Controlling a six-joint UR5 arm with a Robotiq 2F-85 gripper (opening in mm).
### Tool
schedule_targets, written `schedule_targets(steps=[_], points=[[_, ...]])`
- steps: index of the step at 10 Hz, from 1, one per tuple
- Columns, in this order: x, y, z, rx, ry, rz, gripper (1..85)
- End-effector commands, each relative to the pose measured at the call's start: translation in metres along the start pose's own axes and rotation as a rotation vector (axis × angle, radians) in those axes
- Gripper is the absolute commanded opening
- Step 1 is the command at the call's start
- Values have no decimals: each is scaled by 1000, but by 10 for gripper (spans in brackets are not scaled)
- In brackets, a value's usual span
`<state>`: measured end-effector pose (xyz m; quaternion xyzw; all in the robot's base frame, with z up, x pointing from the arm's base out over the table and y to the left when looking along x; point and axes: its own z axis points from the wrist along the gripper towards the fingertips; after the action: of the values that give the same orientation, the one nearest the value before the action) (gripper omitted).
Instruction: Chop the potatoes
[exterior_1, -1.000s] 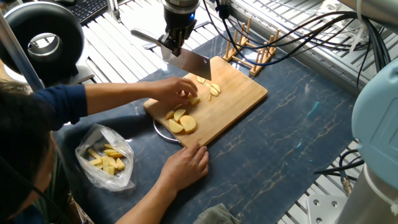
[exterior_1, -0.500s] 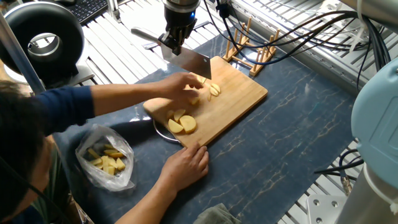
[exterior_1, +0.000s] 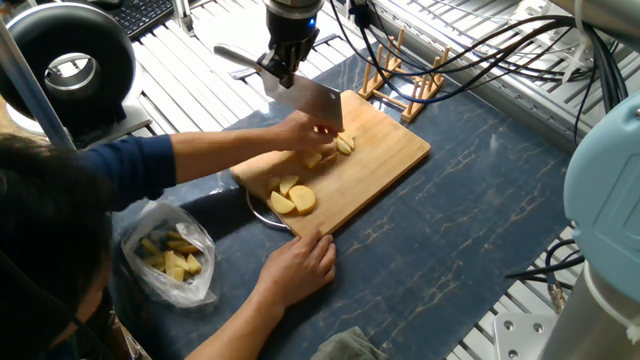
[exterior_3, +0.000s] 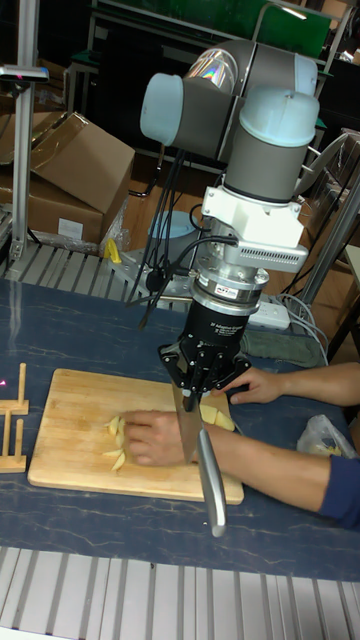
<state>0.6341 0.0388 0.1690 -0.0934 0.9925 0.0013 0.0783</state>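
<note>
Pale yellow potatoes lie on the wooden cutting board (exterior_1: 385, 150): slices (exterior_1: 292, 198) at its near-left corner and pieces (exterior_1: 341, 145) in the middle. My gripper (exterior_1: 283, 64) hangs over the board's far-left edge, shut on a cleaver (exterior_1: 310, 101) whose blade hangs just above the middle pieces. A person's hand (exterior_1: 303, 130) rests on those pieces right beside the blade. In the tall fixed view the gripper (exterior_3: 208, 377) holds the cleaver (exterior_3: 190, 432) blade-down next to that hand (exterior_3: 160, 437), with potato pieces (exterior_3: 117, 441) at the fingertips.
The person's other hand (exterior_1: 298, 266) holds the board's near edge. A clear plastic bag (exterior_1: 170, 256) of yellow pieces lies at the near left. A metal loop handle sticks out from the board's edge. A wooden rack (exterior_1: 405, 85) stands behind the board.
The person's hand has slid along the board to the pieces under the blade. The cleaver has barely moved.
</note>
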Motion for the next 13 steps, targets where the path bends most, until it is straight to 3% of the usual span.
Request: schedule_targets(steps=[1, 9, 13], points=[[-2, 0, 1, -6, -4, 8, 10], [-3, 1, 7, 10, -8, 0, 10], [1, -6, 28, 34, -18, 10, 10]])
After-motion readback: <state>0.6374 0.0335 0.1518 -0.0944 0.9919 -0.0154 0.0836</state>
